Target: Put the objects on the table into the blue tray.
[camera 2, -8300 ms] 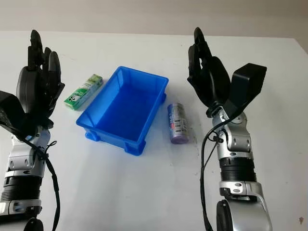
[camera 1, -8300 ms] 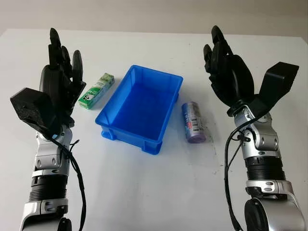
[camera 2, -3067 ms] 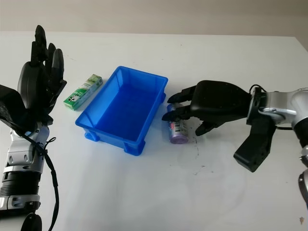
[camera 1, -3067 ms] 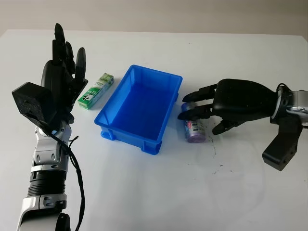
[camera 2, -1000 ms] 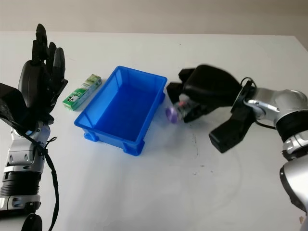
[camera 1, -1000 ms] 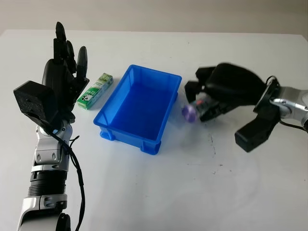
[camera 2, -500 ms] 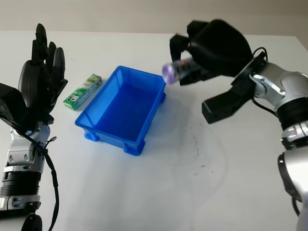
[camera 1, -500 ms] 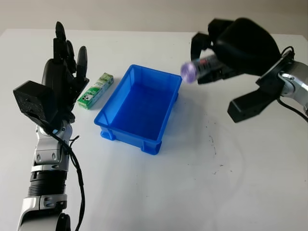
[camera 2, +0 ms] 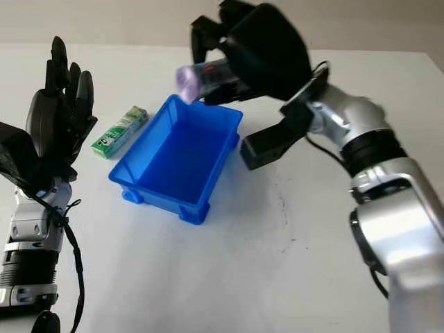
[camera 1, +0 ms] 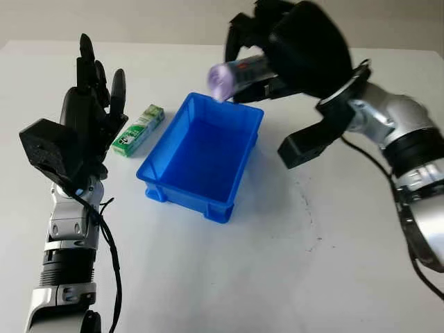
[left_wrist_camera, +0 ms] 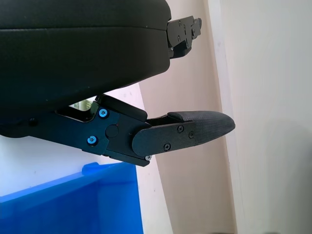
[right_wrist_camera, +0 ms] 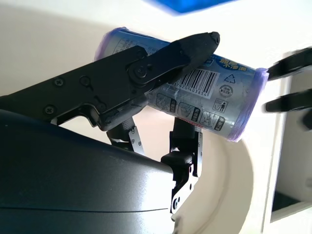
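Right hand clamps the lilac-capped cylindrical canister around its middle, above the blue plastic tray's far rim; it looks light, stiff, slick-labelled; left hand open beside the tray.

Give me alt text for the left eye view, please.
The right hand holds a purple-capped can on its side above the far end of the blue tray. A green box lies on the table beside the tray, near the raised, open left hand.

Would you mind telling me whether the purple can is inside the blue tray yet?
Not yet. The right hand holds the purple can on its side in the air above the blue tray's far rim.
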{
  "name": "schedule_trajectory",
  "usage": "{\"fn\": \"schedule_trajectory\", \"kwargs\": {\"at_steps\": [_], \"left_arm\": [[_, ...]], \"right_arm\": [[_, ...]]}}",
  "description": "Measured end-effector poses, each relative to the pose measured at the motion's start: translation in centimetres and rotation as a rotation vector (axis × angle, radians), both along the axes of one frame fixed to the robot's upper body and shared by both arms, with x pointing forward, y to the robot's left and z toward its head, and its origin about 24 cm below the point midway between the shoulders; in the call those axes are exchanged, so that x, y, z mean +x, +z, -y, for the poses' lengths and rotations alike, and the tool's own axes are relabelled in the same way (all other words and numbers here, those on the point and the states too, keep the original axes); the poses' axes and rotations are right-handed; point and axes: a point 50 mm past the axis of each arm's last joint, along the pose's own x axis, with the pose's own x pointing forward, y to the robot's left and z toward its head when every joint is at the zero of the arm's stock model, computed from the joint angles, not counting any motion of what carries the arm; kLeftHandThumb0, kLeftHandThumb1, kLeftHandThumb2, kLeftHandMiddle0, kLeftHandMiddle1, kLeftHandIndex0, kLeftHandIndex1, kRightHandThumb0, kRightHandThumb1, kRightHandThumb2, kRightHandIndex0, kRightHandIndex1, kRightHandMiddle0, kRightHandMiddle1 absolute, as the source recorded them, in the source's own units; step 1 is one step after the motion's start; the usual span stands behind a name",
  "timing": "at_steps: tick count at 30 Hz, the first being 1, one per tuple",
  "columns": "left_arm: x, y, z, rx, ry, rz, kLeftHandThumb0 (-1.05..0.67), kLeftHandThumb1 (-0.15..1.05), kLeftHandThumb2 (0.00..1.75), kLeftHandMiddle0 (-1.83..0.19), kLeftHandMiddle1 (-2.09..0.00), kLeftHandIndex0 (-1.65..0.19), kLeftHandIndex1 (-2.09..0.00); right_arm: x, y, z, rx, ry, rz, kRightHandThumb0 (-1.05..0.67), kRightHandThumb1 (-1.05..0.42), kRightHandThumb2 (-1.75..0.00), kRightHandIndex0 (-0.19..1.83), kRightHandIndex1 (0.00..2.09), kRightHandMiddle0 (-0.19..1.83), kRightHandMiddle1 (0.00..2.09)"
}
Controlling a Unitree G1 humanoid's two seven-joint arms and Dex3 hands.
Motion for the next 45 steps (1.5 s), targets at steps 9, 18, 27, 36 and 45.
{"fn": "schedule_trajectory", "kwargs": {"at_steps": [9,18,27,36,45], "left_arm": [[-0.4,-0.1,-0.1,-0.002,0.009,-0.001,-0.72,1.05,0.56,0.19,-0.02,0.19,0.0],[-0.4,-0.1,-0.2,-0.005,0.015,0.001,-0.72,1.05,0.54,0.19,-0.04,0.19,0.0],[-0.3,-0.2,-0.1,-0.004,0.013,-0.011,-0.74,1.05,0.53,0.19,-0.05,0.19,-0.02],[-0.3,-0.1,-0.1,0.003,0.019,-0.015,-0.72,1.05,0.54,0.19,-0.05,0.19,-0.02],[-0.4,0.0,-0.5,0.009,0.03,-0.017,-0.72,1.05,0.5,0.16,-0.06,0.17,-0.04]], "right_arm": [[0.1,-2.2,-2.5,-0.189,0.045,-0.229,-0.52,-1.05,-0.08,0.61,2.09,0.48,2.09],[0.2,-2.3,-1.7,-0.449,-0.038,-0.462,-0.72,-1.05,-0.16,0.0,0.14,0.04,0.24],[-0.4,-0.8,-1.2,-0.454,-0.07,-0.466,-0.85,-1.05,-0.47,-0.19,0.0,-0.19,0.0],[-0.3,0.9,0.2,-0.141,-0.016,-0.47,-0.82,-1.05,-0.48,-0.19,0.0,-0.19,0.0],[0.7,0.1,3.3,0.463,0.071,-0.871,-0.8,-1.05,-0.61,-0.19,0.0,-0.19,0.0]]}}
